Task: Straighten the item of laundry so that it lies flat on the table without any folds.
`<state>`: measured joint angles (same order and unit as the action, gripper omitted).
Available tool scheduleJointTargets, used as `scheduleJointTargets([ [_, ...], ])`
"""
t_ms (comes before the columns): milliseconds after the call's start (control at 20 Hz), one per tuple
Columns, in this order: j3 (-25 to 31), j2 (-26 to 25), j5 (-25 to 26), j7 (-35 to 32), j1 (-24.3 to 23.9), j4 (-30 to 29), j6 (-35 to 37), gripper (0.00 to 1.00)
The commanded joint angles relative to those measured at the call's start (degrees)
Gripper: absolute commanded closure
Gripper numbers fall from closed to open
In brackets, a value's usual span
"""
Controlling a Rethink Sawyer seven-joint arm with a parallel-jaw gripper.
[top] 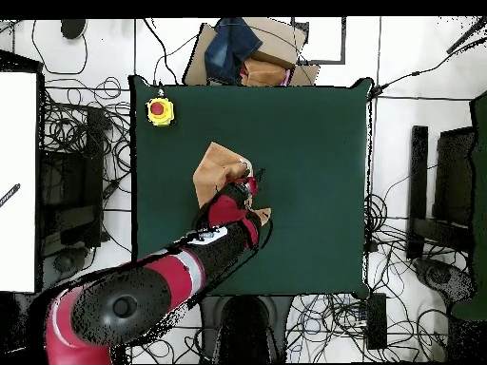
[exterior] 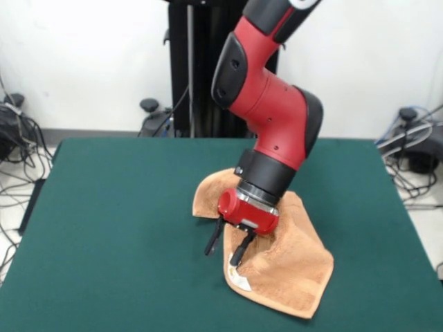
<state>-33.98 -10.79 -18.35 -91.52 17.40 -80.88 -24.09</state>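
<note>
My arm (exterior: 270, 104) is red with black joints, and my gripper (exterior: 226, 250) has black fingers under a red head. At frame centre, the tan-orange towel (exterior: 291, 270) carries a white label (exterior: 239, 278). The table (exterior: 124, 228) is dark green, with a yellow-and-red button (top: 160, 110) upper left overhead.

Loads of bare green surface (exterior: 124, 228) all round for a pincer to pass, only the rumpled towel (exterior: 291, 270) mid-surface and a yellow button box (top: 160, 111) in one corner get in the way.
</note>
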Motion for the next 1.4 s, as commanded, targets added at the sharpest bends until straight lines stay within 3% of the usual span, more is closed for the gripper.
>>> scheduleJointTargets([
  [50,3.7,-1.0,-1.1,-8.3,-1.5,1.0,2.2,0.00],
  [450,3.9,0.3,-0.6,-8.3,-1.2,0.0,3.7,0.00],
  [800,7.1,8.8,3.6,-8.1,-2.2,-4.1,11.8,0.00],
  [1200,6.5,8.4,4.2,-7.5,-1.3,-3.9,15.7,0.00],
  [1300,10.5,8.2,5.1,-10.0,-4.3,-4.2,12.5,0.00],
  [1400,18.8,9.9,9.2,-12.4,-11.0,-5.3,10.5,0.00],
])
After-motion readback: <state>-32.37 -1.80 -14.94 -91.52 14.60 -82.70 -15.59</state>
